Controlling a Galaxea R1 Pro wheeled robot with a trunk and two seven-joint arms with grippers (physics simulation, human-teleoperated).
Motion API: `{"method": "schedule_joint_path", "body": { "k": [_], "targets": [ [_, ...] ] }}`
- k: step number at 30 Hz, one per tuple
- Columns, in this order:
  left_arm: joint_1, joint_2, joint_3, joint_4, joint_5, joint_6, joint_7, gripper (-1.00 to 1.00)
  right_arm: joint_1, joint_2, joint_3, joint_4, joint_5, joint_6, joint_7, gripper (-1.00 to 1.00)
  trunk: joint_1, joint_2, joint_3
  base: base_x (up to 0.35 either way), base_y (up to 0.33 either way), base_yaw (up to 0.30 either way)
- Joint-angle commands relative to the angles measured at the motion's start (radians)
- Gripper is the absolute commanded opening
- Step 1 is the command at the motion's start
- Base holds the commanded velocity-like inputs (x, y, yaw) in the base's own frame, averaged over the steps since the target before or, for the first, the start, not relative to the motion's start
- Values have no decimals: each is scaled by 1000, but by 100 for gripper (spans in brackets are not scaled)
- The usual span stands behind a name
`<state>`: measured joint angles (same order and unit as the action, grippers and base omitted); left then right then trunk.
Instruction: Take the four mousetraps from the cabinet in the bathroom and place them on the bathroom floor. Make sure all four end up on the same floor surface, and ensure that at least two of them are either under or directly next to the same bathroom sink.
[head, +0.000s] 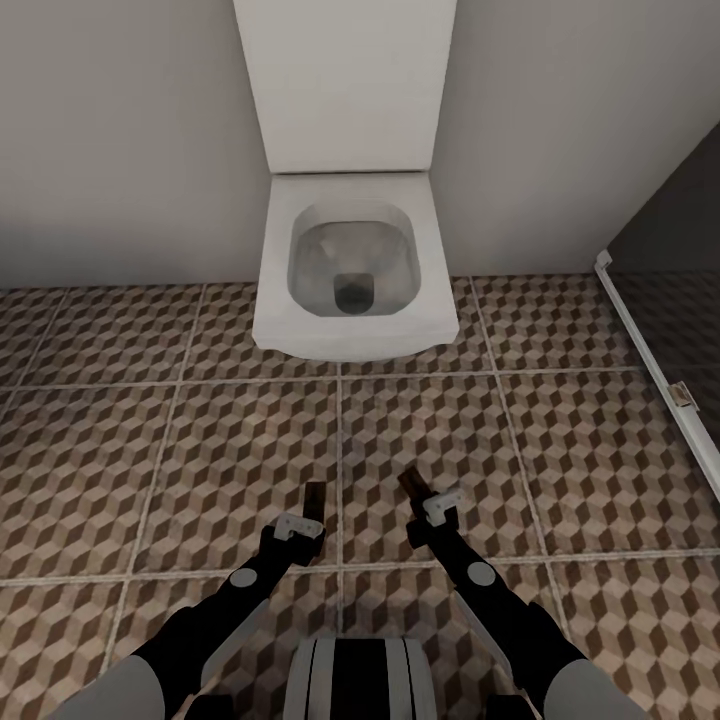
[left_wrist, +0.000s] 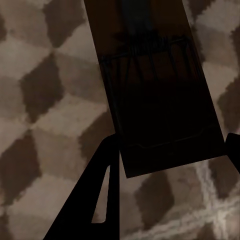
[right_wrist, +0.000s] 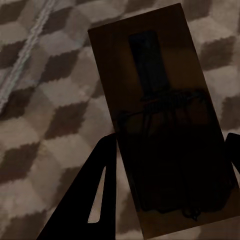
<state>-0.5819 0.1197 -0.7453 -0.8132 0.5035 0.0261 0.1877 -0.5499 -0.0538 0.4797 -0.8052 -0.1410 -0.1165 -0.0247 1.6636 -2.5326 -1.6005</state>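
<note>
- Both tools are loaded: the left tool (head: 312, 503) is clamped on a mousetrap (head: 314, 497), and the right tool (head: 428, 500) is clamped on a second mousetrap (head: 413, 485).
- In the left wrist view, the left mousetrap (left_wrist: 160, 95) runs straight out from between the dark fingers (left_wrist: 97, 200). Its long axis follows the tool's reach, and its wire spring bar sits toward the far end.
- In the right wrist view, the right-hand mousetrap (right_wrist: 165, 115) lies the same way between that tool's fingers (right_wrist: 95, 195), with its wire and a dark patch on the upper face.
- Each board hangs above the bathroom floor (head: 200, 440), not resting on it. The cube-pattern tiles lie directly beneath both, so the move ahead is likely a straight lowering.
- From the head view, the two tools are level with each other and close together, either side of a grout line, with the white toilet (head: 352, 265) ahead against the wall.
- A white threshold rail (head: 655, 350) borders a darker floor on the right. The traps must stay off it, and the right arm is nearer to it.
</note>
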Motion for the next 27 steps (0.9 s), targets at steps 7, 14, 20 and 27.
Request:
{"method": "schedule_joint_path", "body": {
  "k": [7, 14, 20, 27],
  "targets": [
    [-1, 1, -6, -3, 6, 3, 10, -100, -1, 0, 5, 0, -11, -8, -1, -100, 1, -1, -12, 0, 0, 0],
    [-1, 1, -6, -3, 6, 3, 10, -100, -1, 0, 5, 0, -11, -8, -2, -100, 4, -3, -39, 0, 0, 0],
    [-1, 1, -6, -3, 6, 3, 10, -100, -1, 0, 5, 0, -11, -8, -2, -100, 7, -4, -62, 0, 0, 0],
    [-1, 1, -6, -3, 6, 3, 10, -100, -1, 1, 5, 0, -11, -8, -3, -100, 7, -4, -66, 0, 0, 0]
  ]
}}
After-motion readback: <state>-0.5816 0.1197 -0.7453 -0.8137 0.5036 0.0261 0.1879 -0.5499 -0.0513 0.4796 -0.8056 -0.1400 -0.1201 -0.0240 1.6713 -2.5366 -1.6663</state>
